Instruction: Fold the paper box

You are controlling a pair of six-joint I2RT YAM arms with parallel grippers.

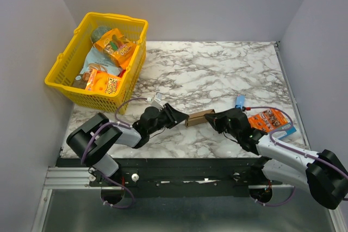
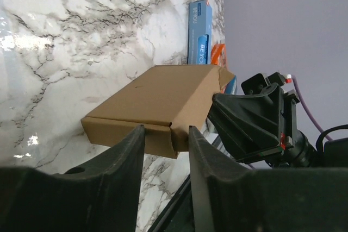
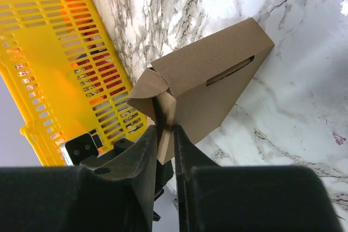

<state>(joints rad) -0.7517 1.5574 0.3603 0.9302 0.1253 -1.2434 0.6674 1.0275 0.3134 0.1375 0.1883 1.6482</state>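
Marbled surface (image 1: pixel 228 63) carries a yellow basket (image 1: pixel 61 77) at its far left, out of the way. The box (image 1: pixel 199 118) lies between the two arms near the front edge, met from both ends, probably so one side steadies while the other folds. The right pincer (image 3: pixel 165 130) is pinched tight on an end flap. The left pincer (image 2: pixel 166 133) has its fingers apart with the box's near corner in the gap; contact is unclear. A blue packet (image 2: pixel 200 31) behind the box is partly hidden.
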